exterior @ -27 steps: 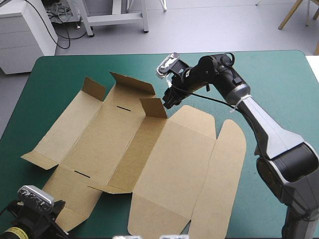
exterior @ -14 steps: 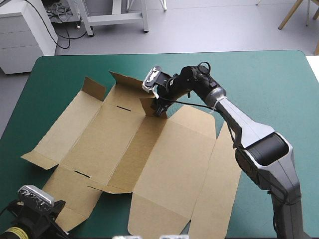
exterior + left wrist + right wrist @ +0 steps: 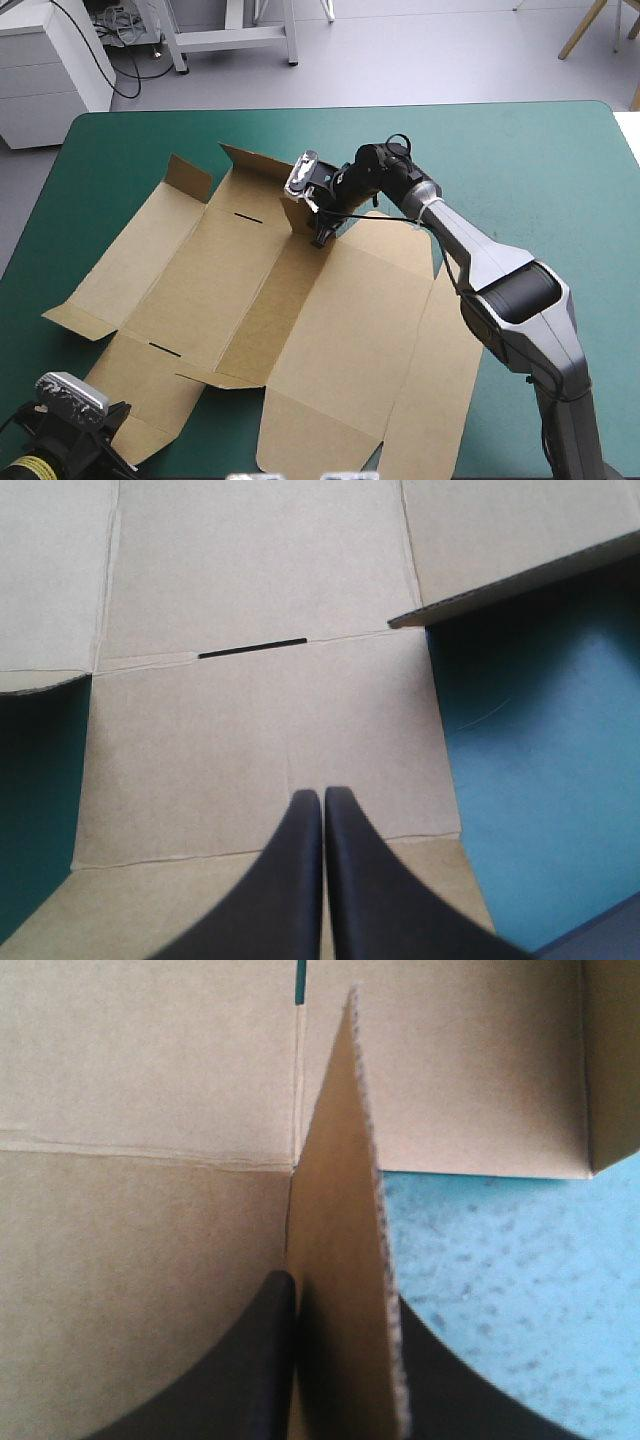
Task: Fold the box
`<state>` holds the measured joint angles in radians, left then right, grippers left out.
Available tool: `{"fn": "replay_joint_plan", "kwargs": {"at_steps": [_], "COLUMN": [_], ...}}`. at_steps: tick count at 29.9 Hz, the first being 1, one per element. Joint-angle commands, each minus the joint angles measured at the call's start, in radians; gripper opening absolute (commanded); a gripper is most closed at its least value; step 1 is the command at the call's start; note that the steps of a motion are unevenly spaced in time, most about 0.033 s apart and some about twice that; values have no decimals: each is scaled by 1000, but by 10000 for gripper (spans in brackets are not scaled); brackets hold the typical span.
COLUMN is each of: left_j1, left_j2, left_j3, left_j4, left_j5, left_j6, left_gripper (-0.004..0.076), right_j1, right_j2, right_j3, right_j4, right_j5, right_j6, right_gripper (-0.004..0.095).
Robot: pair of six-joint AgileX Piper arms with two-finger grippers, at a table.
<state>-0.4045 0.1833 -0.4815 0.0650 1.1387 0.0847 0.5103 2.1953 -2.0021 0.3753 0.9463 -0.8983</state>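
Box [image 3: 340,320] is lying opened out and mostly flat on the teal-green cover [image 3: 520,150]. It takes up the left and middle of the table, and its long lid panel reaches toward the near edge. A few bits stand up: a wide flap [image 3: 265,165] along the far edge, a corner flap [image 3: 188,178] at the far left, and an upright flap [image 3: 298,215] near the middle of the far side.

That last one is where your right gripper [image 3: 322,232] is. In its wrist view the upright flap [image 3: 345,1210] stands on edge between the two black fingers [image 3: 240,1370], one on each side. They're still closing with more than the board's thickness between them, so it's not pinching that flap yet. One side of the flap is flat board, the other is bare cover.

Your left gripper [image 3: 322,795] is down at the near left corner of the table, over one of the box's flat panels. Its fingers are pressed together into one point with nothing between them. Ahead of the tips there's a thin dark slot [image 3: 252,648] cut along a crease. Off to one side is a panel edge [image 3: 520,578] that looks lifted off the cover. Can't tell if the tips actually touch the board or just hang above it.
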Motion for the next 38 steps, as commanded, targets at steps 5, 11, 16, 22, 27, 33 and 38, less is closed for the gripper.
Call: {"fn": "replay_joint_plan", "kwargs": {"at_steps": [5,11,16,22,27,33,38], "left_j1": [0,0,0,0,0,0,0], "left_j2": [13,13,13,13,13,13,13], "left_j3": [-21,-21,-21,-52,-54,-54,-54], "left_j4": [3,-24,-24,3,30,30,30], "left_j5": [-57,-66,-137,-264,-280,-278,-278], "left_j6": [-4,-4,-4,-4,-4,-4,-4], "left_gripper": [-10,-10,-10,-10,-10,-10,-10], "right_j1": [2,2,2,2,2,2,4], "right_j2": [-65,-65,-65,-67,-67,-67,-67], "right_j3": [-32,-73,-111,-122,-122,-122,-122], "right_j4": [-5,-98,-100,-98,-63,-41,-45], "right_j5": [18,10,96,258,258,258,258], "right_j6": [-76,-272,-455,-434,-457,-399,-302], "right_gripper": [-19,-19,-19,-19,-20,-19,-18]}}
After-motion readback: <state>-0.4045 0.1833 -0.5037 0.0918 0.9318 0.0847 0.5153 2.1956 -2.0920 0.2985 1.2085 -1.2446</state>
